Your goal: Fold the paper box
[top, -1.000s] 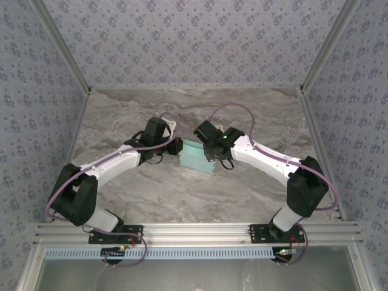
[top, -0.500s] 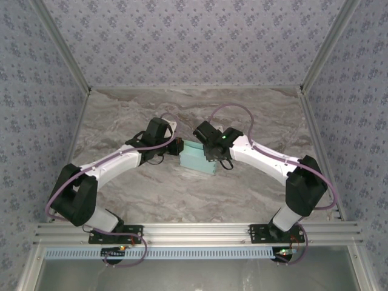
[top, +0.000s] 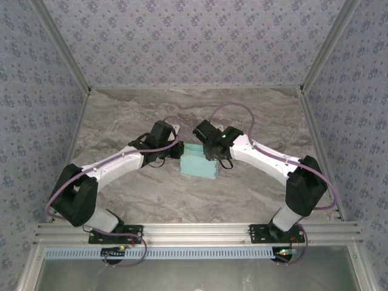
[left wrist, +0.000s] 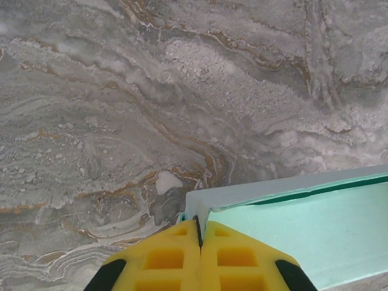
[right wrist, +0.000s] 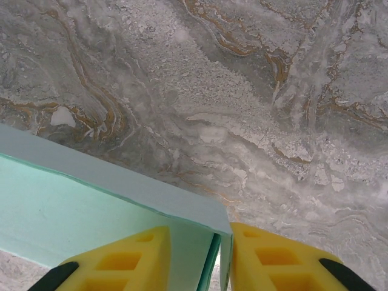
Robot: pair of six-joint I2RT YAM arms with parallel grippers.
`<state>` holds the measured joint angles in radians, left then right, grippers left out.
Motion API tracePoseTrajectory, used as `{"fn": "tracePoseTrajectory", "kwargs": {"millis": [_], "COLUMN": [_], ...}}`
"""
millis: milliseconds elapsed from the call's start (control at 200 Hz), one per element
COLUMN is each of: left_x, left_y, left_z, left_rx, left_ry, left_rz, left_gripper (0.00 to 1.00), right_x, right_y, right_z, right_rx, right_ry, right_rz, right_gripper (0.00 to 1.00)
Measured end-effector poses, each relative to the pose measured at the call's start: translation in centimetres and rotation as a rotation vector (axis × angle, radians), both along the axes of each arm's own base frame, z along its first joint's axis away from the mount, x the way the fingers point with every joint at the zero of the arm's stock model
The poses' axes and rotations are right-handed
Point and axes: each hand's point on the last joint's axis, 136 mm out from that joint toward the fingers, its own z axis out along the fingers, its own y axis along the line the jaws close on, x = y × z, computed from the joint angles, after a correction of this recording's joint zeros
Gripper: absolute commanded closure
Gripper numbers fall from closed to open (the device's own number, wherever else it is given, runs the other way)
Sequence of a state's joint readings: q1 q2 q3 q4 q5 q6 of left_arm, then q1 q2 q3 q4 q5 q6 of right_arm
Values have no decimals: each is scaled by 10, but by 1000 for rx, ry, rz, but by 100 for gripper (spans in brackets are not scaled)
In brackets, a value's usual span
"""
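Observation:
The pale aqua paper box (top: 198, 164) sits between the two grippers near the middle of the marble table (top: 260, 112). My left gripper (top: 177, 151) is at its left end. In the left wrist view the yellow fingertips (left wrist: 182, 242) are pressed together, and my left gripper (left wrist: 199, 229) is shut on a thin card edge at the corner of the paper box (left wrist: 303, 221). My right gripper (top: 213, 154) is at the right end. In the right wrist view my right gripper (right wrist: 202, 254) straddles the end wall of the paper box (right wrist: 91, 200), its fingers (right wrist: 273, 257) apart and one against that wall.
Patterned walls enclose the table on three sides. An aluminium rail (top: 194, 230) runs along the near edge by the arm bases. Bare marble lies in front of and behind the box.
The left arm has pushed right toward the box. The box has swung from a slant to lie nearly level and slightly nearer. The right gripper has barely moved.

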<state>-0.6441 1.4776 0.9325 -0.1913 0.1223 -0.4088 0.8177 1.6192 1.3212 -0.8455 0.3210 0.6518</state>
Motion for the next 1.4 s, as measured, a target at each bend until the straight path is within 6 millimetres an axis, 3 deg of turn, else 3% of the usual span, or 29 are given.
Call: {"fn": "tracePoseTrajectory", "kwargs": {"millis": [295, 405, 465, 640, 924, 1399], "left_x": [-5, -6, -7, -7, -11, -9], "left_y": [3, 4, 6, 12, 15, 17], "left_z": [3, 7, 10, 20, 13, 13], "left_rx": [32, 40, 43, 50, 67, 72], "left_ry": [-20, -34, -45, -83, -82, -86], "left_rz": [15, 22, 27, 50, 58, 82], "left_gripper": [100, 100, 100, 100, 100, 100], "right_x": [-1, -2, -1, 3, 3, -2], "right_y": [0, 2, 4, 10, 9, 14], "right_z": [-1, 0, 4, 14, 13, 2], "right_rx": [7, 20, 36, 63, 68, 136], "right_ry": [6, 13, 12, -6, 3, 55], "right_rz": [-15, -17, -23, -27, -35, -73], "right_gripper": [71, 59, 58, 63, 67, 63]}}
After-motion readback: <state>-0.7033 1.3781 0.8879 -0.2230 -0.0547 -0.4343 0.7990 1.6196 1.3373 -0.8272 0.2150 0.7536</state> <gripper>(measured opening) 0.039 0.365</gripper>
